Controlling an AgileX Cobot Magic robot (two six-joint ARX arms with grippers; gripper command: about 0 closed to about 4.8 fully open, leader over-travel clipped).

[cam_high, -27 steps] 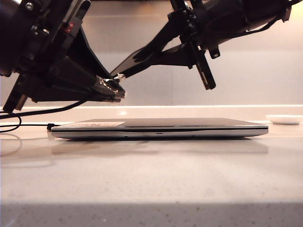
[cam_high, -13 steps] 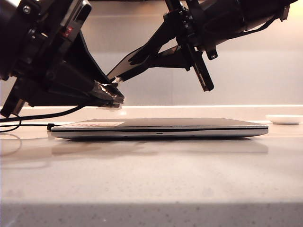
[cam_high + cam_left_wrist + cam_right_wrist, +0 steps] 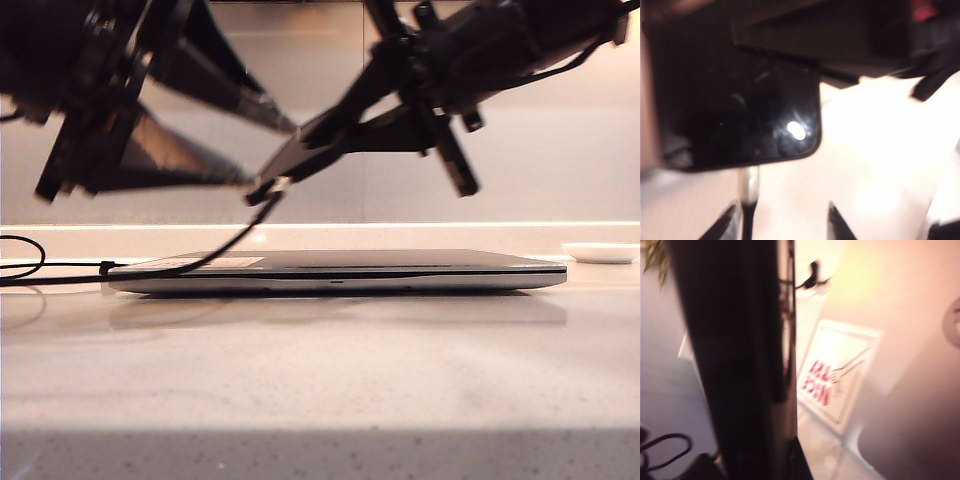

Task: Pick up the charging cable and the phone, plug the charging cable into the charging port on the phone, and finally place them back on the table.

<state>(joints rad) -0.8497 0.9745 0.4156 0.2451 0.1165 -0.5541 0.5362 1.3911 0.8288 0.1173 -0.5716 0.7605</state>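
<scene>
Plug seated, set-down left

Table bare up front; closed laptop lies behind it. Above the laptop, right gripper is pinched on the phone, held tilted with its low end toward the left. Charging cable hangs from that low end, draping onto the laptop and off left. Left gripper is spread wide just beside the plug, holding nothing.

Judgement: pickup and plugging look done; phone and cable not yet placed on the table.

Left wrist view alone shows the silvery plug tip against the phone's short edge, between the open fingers. Right wrist view shows the phone edge-on and a red-lettered sticker on the laptop lid. Charging port itself is hidden.
</scene>
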